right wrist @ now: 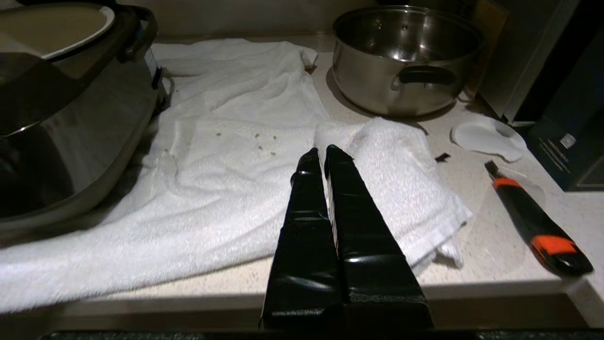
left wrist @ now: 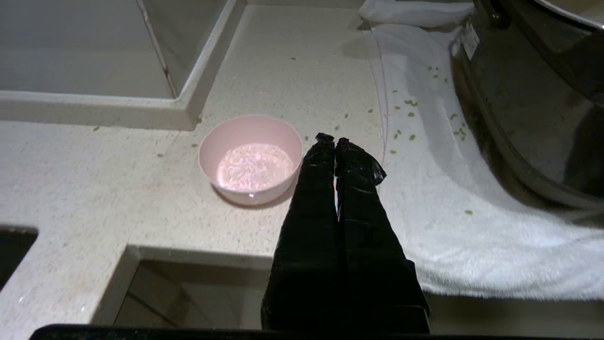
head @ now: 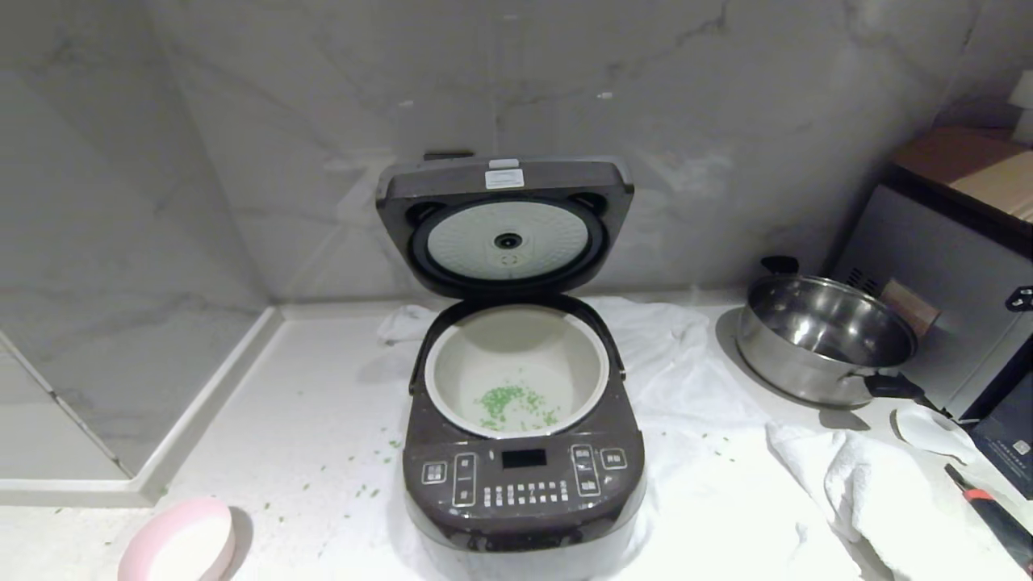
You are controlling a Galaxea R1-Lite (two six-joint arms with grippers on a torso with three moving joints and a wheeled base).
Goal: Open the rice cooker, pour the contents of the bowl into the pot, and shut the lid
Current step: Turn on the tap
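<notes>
The dark brown-grey rice cooker [head: 523, 484] stands in the middle of the counter with its lid [head: 504, 226] swung up against the wall. Its cream-white pot [head: 516, 371] shows small green bits on its bottom. The pale pink bowl [head: 179, 542] sits on the counter at the near left, upright with a whitish inside [left wrist: 251, 160]. My left gripper [left wrist: 332, 139] hangs shut and empty just beside the bowl, over the counter's front edge. My right gripper [right wrist: 324, 150] is shut and empty above a folded white towel [right wrist: 396, 160], right of the cooker [right wrist: 61, 127].
A white towel [head: 694, 452] lies under and right of the cooker. A shiny steel pan [head: 823, 335] with black handles stands at the back right beside a dark appliance [head: 952, 266]. A black-and-orange knife [right wrist: 538, 222] and white spoon [right wrist: 486, 137] lie near the right edge. Green bits dot the counter.
</notes>
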